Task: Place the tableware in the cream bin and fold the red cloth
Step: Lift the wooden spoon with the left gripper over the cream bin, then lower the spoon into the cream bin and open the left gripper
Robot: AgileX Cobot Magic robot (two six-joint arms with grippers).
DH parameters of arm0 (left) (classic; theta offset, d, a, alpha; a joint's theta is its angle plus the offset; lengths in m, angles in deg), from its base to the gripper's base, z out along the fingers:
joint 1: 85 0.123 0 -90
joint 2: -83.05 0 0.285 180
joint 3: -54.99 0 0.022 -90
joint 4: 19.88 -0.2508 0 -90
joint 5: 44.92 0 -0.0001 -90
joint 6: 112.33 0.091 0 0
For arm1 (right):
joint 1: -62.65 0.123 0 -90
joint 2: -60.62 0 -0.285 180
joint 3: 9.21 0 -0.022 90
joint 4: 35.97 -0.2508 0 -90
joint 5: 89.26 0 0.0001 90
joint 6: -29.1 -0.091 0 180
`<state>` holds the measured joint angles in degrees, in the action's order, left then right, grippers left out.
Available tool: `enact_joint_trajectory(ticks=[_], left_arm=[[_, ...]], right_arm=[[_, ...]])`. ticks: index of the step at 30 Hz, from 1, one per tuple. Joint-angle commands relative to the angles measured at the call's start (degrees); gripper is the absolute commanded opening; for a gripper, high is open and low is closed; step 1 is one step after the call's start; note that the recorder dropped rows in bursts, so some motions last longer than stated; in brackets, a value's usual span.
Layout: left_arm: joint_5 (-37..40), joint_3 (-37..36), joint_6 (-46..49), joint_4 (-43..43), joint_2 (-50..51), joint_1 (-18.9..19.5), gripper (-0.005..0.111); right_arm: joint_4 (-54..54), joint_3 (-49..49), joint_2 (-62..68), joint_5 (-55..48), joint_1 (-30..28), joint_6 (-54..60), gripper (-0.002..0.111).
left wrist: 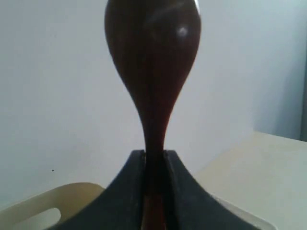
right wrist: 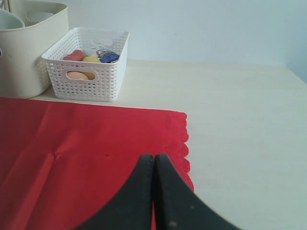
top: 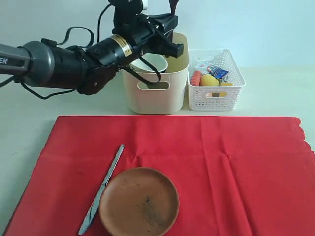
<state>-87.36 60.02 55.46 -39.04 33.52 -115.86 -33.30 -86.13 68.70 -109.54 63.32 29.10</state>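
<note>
We see a pale, smooth tabletop (top: 275, 93) before a plain light wall. A large, bright red cloth (top: 221, 167) fills the lower part of the exterior frame, lying flat with a few soft creases and 1 scalloped edge at the right. At lower centre-left a round, matte brown plate (top: 139, 201) sits on it, and a slim silver knife (top: 101, 191) lies diagonally just beside the plate's left rim.

At upper centre stands a tall, smooth cream-coloured plastic bin (top: 155, 93) with rounded corners and an oval handle cut-out. It holds a white ceramic bowl (top: 152, 63). Just right of it, a lower white perforated basket (top: 216, 98) contains a yellow lemon (top: 209, 80), an orange-red sausage (top: 196, 77) and a small blue-white carton (top: 219, 73).

Above the bin, the left gripper (left wrist: 153, 160) clenches the neck of a dark, glossy wooden spoon (left wrist: 152, 72), rounded end up. The right gripper (right wrist: 154, 163) is closed on nothing, over the cloth near its scalloped edge.
</note>
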Motion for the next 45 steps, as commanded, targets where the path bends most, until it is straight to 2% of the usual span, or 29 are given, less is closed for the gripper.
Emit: enact_joint_trajectory(ticks=[1, 10, 13, 19, 21, 24, 29, 32, 37, 41, 45], left_arm=[[-1.5, 1.99, -0.98, -0.23, 2.8, -0.03, 0.0], [-0.81, 2.1, -1.95, -1.28, 5.37, -0.52, 0.002], [-0.52, 2.1, -1.95, -1.42, 6.0, -1.08, 0.015], [0.54, 2.1, -1.57, -1.11, 6.0, -1.2, 0.053], [0.27, 2.1, -1.57, -0.97, 5.89, -1.2, 0.06], [0.29, 2.1, -1.57, -0.97, 4.89, -1.2, 0.066], [2.27, 2.1, -1.82, -1.07, 2.03, -1.2, 0.066], [8.8, 2.1, -2.22, -1.49, -0.64, -1.2, 0.066], [26.91, 1.99, -3.26, -1.75, -5.37, -1.29, 0.066], [41.28, 1.99, -3.02, -1.75, -9.52, -2.57, 0.066], [51.05, 1.99, -1.05, -1.75, -12.82, -4.68, 0.066]], right_arm=[[0.17, -0.29, -0.29, 0.7, -0.36, 0.0, 0.0], [0.17, -0.29, -0.29, 0.7, -0.36, 0.0, 0.0], [0.17, -0.29, -0.29, 0.7, -0.36, 0.0, 0.0], [0.17, -0.29, -0.29, 0.7, -0.36, 0.0, 0.0], [0.17, -0.29, -0.29, 0.7, -0.36, 0.0, 0.0], [0.17, -0.29, -0.29, 0.7, -0.36, 0.0, 0.0], [0.17, -0.29, -0.29, 0.7, -0.36, 0.0, 0.0], [0.17, -0.29, -0.29, 0.7, -0.36, 0.0, 0.0], [0.17, -0.29, -0.29, 0.7, -0.36, 0.0, 0.0], [0.17, -0.29, -0.29, 0.7, -0.36, 0.0, 0.0], [0.17, -0.29, -0.29, 0.7, -0.36, 0.0, 0.0]])
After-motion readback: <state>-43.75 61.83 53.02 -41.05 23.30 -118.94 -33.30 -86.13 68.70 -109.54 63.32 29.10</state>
